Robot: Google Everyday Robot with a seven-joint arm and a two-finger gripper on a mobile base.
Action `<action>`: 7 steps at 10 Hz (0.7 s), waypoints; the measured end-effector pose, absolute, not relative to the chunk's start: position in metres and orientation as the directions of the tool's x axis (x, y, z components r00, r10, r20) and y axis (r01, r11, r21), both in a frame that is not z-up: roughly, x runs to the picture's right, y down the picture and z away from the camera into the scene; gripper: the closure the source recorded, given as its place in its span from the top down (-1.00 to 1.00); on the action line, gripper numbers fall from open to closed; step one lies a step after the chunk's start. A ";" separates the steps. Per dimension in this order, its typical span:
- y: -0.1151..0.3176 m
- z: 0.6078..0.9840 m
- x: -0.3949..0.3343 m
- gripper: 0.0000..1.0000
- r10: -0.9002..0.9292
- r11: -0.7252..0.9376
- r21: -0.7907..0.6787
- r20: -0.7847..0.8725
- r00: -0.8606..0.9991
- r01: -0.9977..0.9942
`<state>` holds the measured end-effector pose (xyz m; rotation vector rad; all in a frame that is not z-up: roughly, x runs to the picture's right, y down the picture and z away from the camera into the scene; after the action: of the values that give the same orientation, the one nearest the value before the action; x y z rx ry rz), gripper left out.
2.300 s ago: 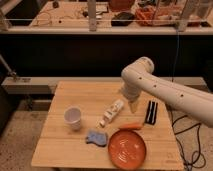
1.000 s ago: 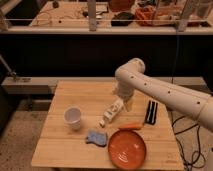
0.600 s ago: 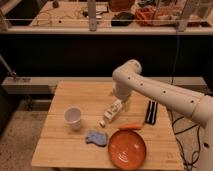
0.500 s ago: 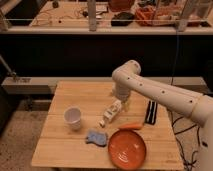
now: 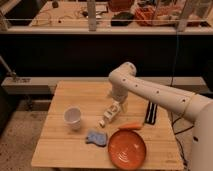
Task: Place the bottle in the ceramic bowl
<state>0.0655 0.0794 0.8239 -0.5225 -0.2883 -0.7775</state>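
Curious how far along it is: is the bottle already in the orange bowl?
No, the bottle lies on the table outside the bowl, with the hand just over it.

This looks like a robotics lab or workshop. A white robot arm (image 5: 155, 92) reaches over a plain wooden desk (image 5: 60, 147), its pincer (image 5: 118, 106) low, just above the bottle (image 5: 110, 115). Behind a dark partition (image 5: 60, 55) stands a workbench (image 5: 65, 12) cluttered with cables (image 5: 50, 21) and orange bins (image 5: 150, 15).

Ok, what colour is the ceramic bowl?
Ceramic bowl: orange with concentric rings, camera view. Claw hangs by the bottle.
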 end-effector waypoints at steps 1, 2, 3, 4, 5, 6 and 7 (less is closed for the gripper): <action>0.083 0.828 0.062 0.60 -0.592 0.588 -0.338 0.439 0.676 0.735; 0.085 0.830 0.061 0.60 -0.594 0.585 -0.338 0.441 0.673 0.737; 0.086 0.834 0.059 0.60 -0.597 0.582 -0.336 0.442 0.670 0.740; 0.089 0.837 0.055 0.60 -0.599 0.577 -0.335 0.446 0.665 0.745; 0.089 0.838 0.053 0.60 -0.602 0.573 -0.332 0.449 0.660 0.749; 0.091 0.842 0.055 0.60 -0.605 0.569 -0.334 0.449 0.657 0.752; 0.093 0.844 0.053 0.60 -0.608 0.564 -0.334 0.450 0.654 0.755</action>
<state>0.0533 0.0926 0.8444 -0.5338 -0.3000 -0.8159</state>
